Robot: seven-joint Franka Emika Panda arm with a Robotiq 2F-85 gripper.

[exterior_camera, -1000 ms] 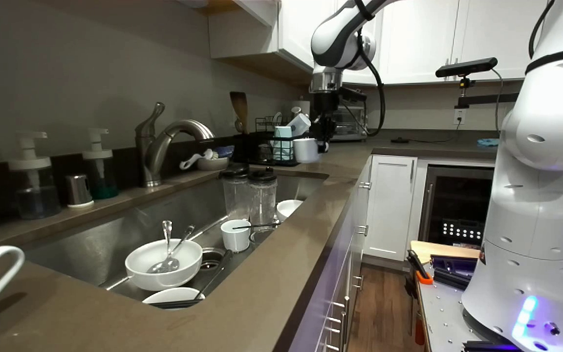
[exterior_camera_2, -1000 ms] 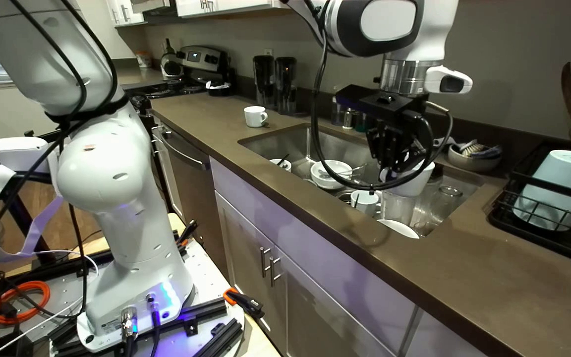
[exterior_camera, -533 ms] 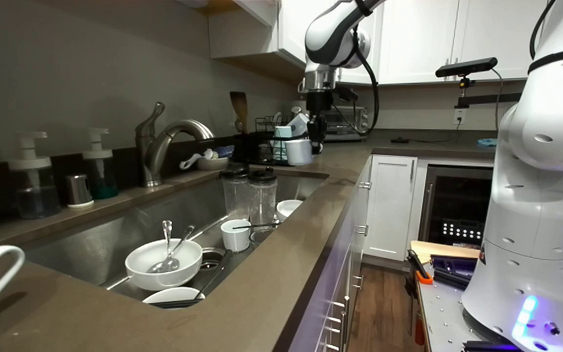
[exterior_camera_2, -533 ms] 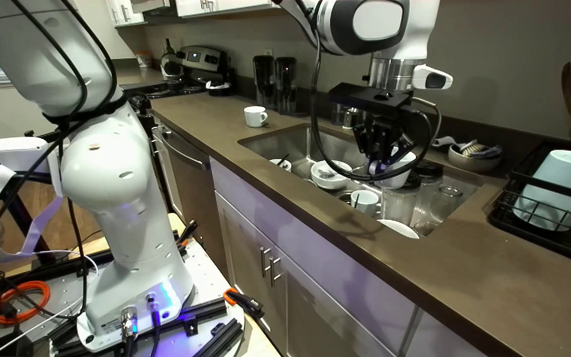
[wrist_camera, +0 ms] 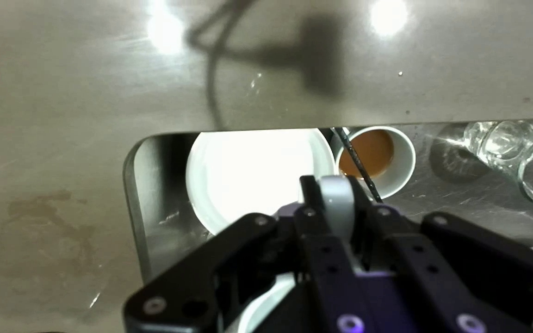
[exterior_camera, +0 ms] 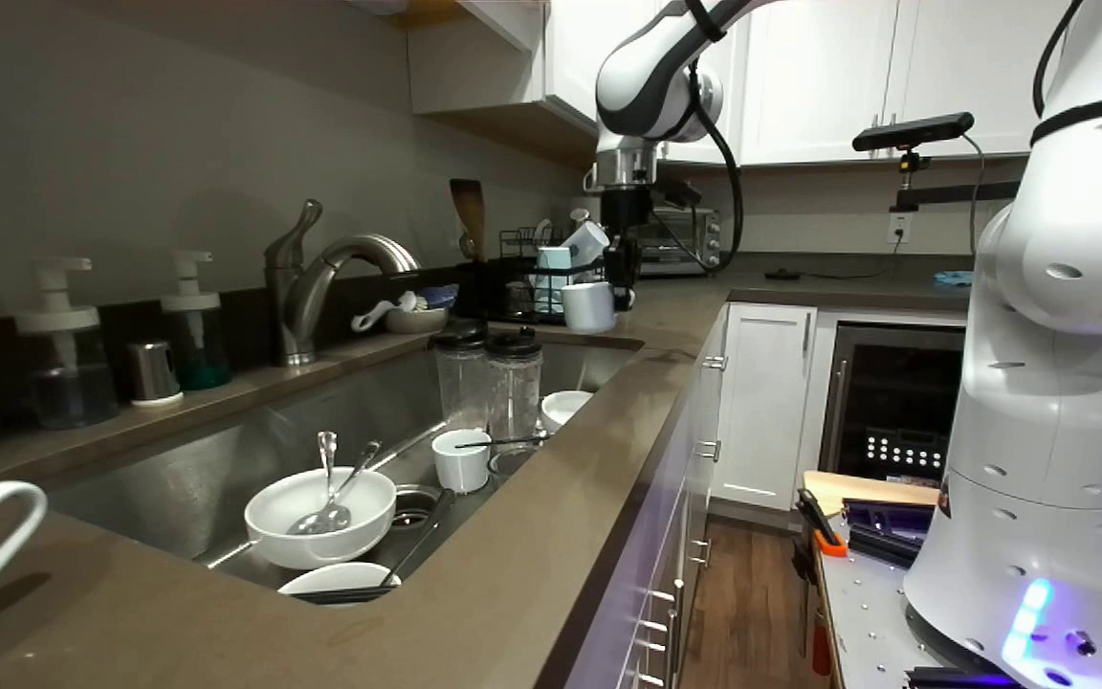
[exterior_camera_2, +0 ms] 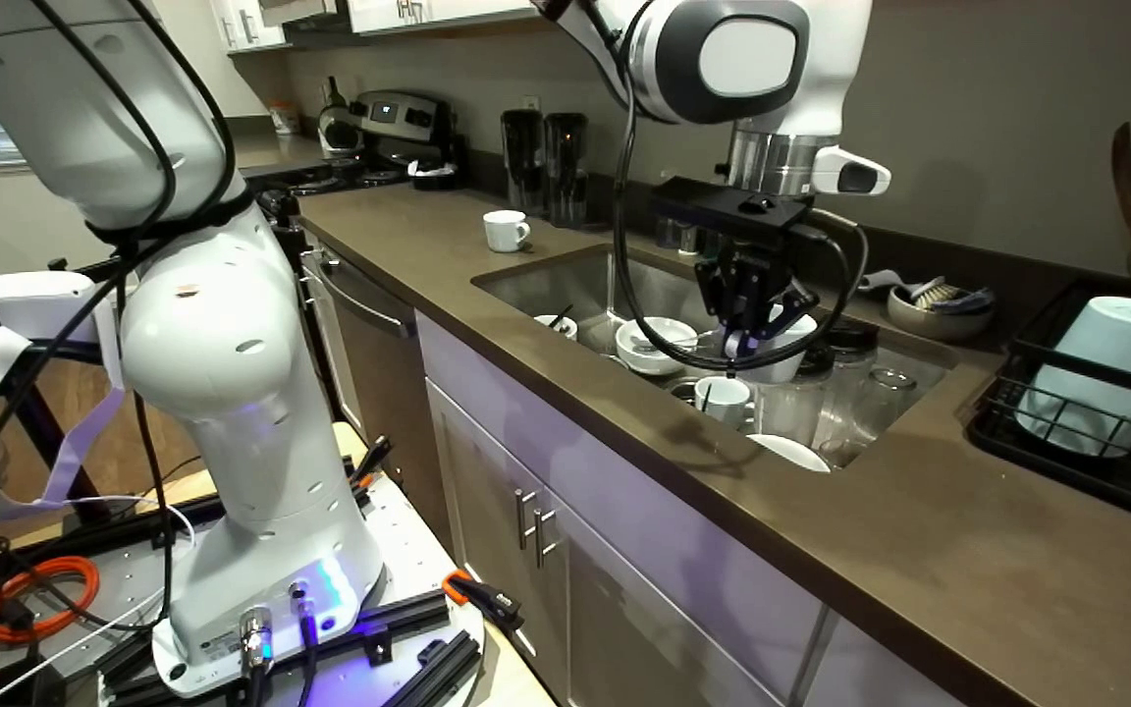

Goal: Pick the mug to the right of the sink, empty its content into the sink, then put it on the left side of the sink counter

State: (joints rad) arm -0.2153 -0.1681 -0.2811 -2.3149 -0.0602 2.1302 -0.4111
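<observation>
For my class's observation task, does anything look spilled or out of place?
A brownish, irregular patch on the counter, beside the sink in the wrist view, stands darker than its surroundings: possibly a spill.

Mug (exterior_camera: pixel 588 308) above sink (exterior_camera: pixel 154 502); bowls (exterior_camera: pixel 312 548) in sink

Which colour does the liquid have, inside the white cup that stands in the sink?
The liquid is orange-brown; it shows best in the wrist view.

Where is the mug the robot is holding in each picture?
In an exterior view: mug near centre.
In an exterior view: mug right of centre, partly hidden.
In the wrist view: mug below centre, mostly hidden by the tool.
Shared landmark, in all three: the cup in the sink, with a dark stick.
</observation>
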